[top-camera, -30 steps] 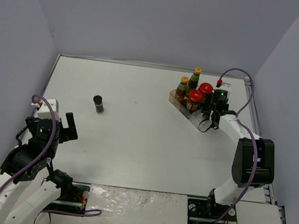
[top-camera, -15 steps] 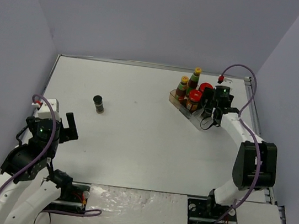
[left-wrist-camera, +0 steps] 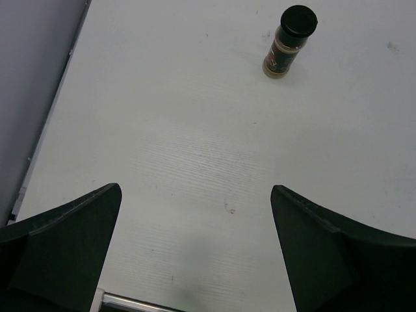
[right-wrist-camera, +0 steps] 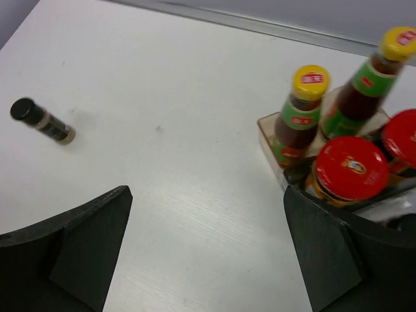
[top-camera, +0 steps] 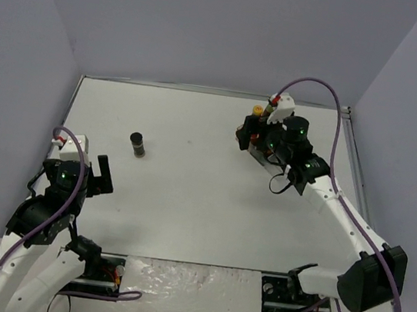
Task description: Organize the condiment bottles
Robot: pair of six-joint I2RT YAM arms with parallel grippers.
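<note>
One tiny dark shaker [top-camera: 138,145] stands alone on the left half of the table; it shows upright in the left wrist view [left-wrist-camera: 289,42] and far left in the right wrist view [right-wrist-camera: 42,121]. Two tall yellow-capped bottles [right-wrist-camera: 299,117] [right-wrist-camera: 367,84] and two red-lidded jars [right-wrist-camera: 348,172] [right-wrist-camera: 400,140] stand in the clear tray [right-wrist-camera: 265,129]. My right gripper [right-wrist-camera: 207,195] hangs open and empty above the table just left of the tray [top-camera: 241,136], largely covering it from above. My left gripper [left-wrist-camera: 195,192] is open and empty, well short of the lone shaker.
Raised rails edge the white table [top-camera: 188,192] at the back and sides. Grey walls close in on three sides. The right arm's purple cable [top-camera: 319,86] loops above the tray.
My right gripper has opened, risen from the tray's near end and swung back and left over the bottles. The left arm shifted slightly; the lone shaker stayed put.
</note>
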